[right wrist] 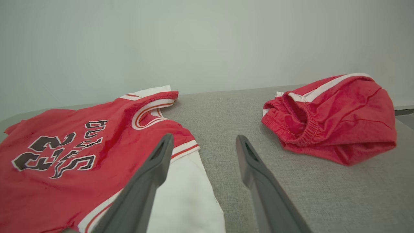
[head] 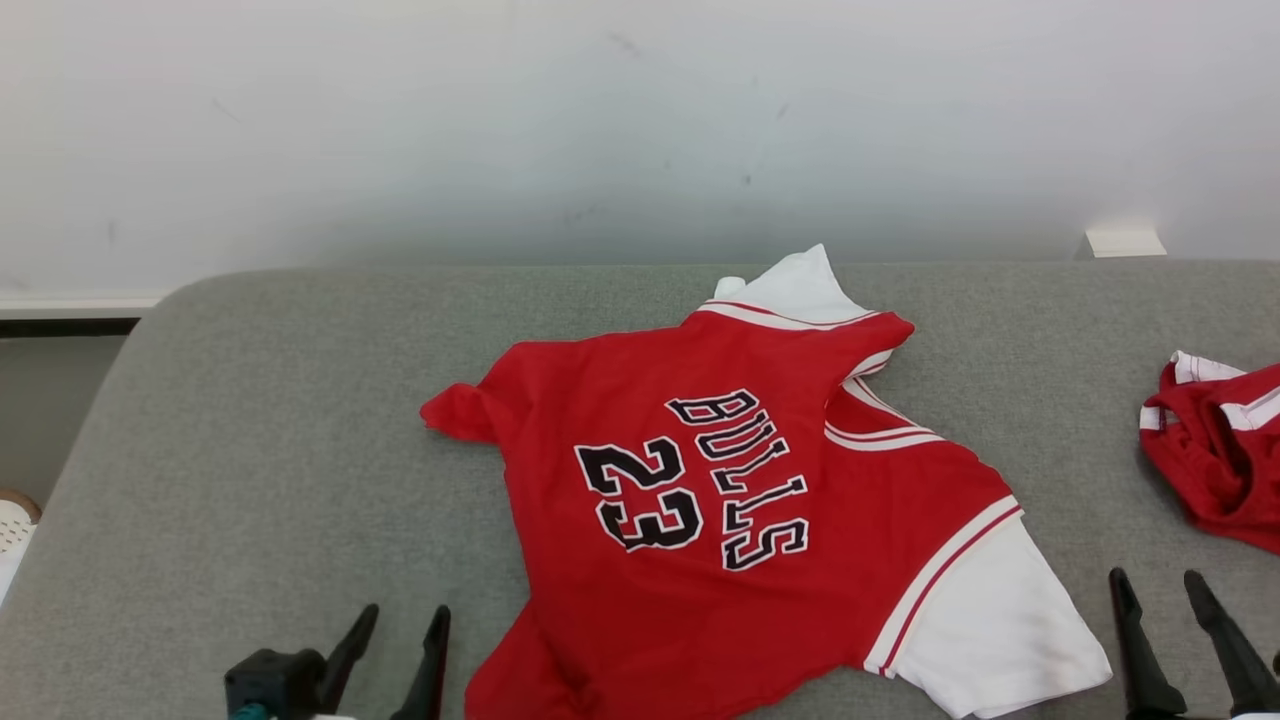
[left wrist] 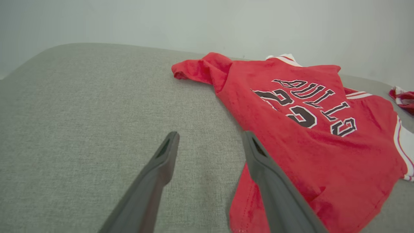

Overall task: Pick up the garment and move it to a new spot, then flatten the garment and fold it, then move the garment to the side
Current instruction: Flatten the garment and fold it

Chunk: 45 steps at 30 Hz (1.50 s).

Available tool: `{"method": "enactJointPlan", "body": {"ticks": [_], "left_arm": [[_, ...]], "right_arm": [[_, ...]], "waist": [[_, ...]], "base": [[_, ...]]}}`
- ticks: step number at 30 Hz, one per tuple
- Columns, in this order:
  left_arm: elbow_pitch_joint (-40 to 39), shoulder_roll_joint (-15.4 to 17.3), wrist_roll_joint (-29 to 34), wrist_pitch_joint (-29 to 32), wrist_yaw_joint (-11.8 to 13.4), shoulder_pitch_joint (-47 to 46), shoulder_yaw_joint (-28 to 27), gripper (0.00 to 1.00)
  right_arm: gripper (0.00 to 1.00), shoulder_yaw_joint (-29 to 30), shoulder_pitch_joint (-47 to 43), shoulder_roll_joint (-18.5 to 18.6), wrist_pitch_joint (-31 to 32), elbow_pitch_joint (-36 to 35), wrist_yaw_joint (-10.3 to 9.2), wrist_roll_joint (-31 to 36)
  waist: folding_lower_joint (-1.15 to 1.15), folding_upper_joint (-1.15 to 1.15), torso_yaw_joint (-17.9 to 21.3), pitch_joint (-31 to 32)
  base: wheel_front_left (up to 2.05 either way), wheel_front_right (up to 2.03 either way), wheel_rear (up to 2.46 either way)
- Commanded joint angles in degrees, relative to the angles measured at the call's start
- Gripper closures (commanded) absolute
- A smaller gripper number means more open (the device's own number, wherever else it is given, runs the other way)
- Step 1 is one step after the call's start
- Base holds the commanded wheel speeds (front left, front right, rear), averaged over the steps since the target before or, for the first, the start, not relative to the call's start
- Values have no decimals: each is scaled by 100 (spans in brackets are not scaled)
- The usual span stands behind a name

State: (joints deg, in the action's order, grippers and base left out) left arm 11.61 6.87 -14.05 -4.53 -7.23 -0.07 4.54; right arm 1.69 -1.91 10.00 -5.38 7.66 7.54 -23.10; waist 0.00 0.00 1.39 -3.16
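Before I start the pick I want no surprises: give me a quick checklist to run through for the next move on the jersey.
1. Left fingers open and empty: ok.
2. Right fingers open and empty: ok.
3. Red jersey with white sleeves lying flat: not ok, left corner bunched, neckline creased.
4. Jersey's near hem fully on the surface: cannot tell, cut off at the head view's edge.
5. Crumpled red shorts with white stripes apart from jersey: ok.
6. Bare grey fabric surface left of jersey for a new spot: ok.
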Motion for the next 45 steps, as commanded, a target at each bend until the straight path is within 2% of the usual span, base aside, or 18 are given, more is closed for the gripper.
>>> {"method": "enactJointPlan", "body": {"ticks": [1, 8, 14, 20, 27, 28, 29, 30, 31, 32, 33, 35, 41, 45], "left_arm": [[-62, 75, -55, 116, -16, 83, 44, 0], [-547, 489, -225, 985, -27, 382, 475, 0], [-692, 621, -498, 1479, -30, 456, 670, 0], [-613, 658, -723, 1693, -31, 363, 946, 0], [-271, 606, -904, 1605, -32, 17, 1276, 0], [-204, 598, -975, 1592, -32, -51, 1355, 0], [-146, 605, -1029, 1575, -33, -113, 1437, 0], [-93, 625, -1055, 1573, -33, -160, 1520, 0], [-43, 635, -1096, 1589, -33, -192, 1577, 0], [2, 648, -1123, 1583, -33, -217, 1613, 14], [35, 661, -1164, 1573, -33, -235, 1633, 55], [84, 710, -1178, 1516, -33, -262, 1628, 100], [15, 777, -1185, 1167, -6, -301, 1501, 100], [-175, 803, -1209, 892, -12, -433, 1441, 100]], "right_arm": [[0, 5, -67, 31, 76, 55, -12, 62], [0, -139, 79, 61, 828, 535, -12, -259], [0, -28, 333, -13, 1283, 1057, -12, -354], [0, -174, 565, -74, 1571, 1336, -12, -345], [0, -451, 666, -199, 1836, 1586, -3, -422], [7, -523, 675, -208, 1886, 1610, 10, -441], [21, -580, 681, -223, 1923, 1637, 15, -476], [46, -647, 680, -236, 1987, 1657, 15, -495], [65, -720, 672, -237, 2035, 1669, 18, -537], [85, -781, 665, -231, 2057, 1674, 20, -569], [100, -820, 659, -217, 2063, 1667, 20, -615], [100, -895, 662, -152, 1953, 1591, 14, -699], [100, -942, 671, -33, 1587, 1361, 9, -874], [100, -882, 681, 56, 1181, 886, -1, -1206]], "waist": [[0, 0, 7, -30], [0, 0, -4, -164], [0, 0, -50, -292], [0, 0, -73, -471], [0, 0, -103, -587], [0, 0, -101, -598], [0, 0, -96, -604], [0, 0, -90, -606], [0, 0, -84, -607], [0, 0, -77, -601], [0, 0, -70, -595], [0, 0, -60, -578], [0, 0, -84, -492], [0, 0, -151, -413]], "base": [[0, 0, 0], [0, 0, 0], [0, 0, 0], [0, 0, 0], [0, 0, 0], [0, 0, 0], [0, 0, 0], [0, 0, 0], [0, 0, 0], [0, 0, 0], [0, 0, 0], [0, 0, 0], [0, 0, 0], [0, 0, 0]]}}
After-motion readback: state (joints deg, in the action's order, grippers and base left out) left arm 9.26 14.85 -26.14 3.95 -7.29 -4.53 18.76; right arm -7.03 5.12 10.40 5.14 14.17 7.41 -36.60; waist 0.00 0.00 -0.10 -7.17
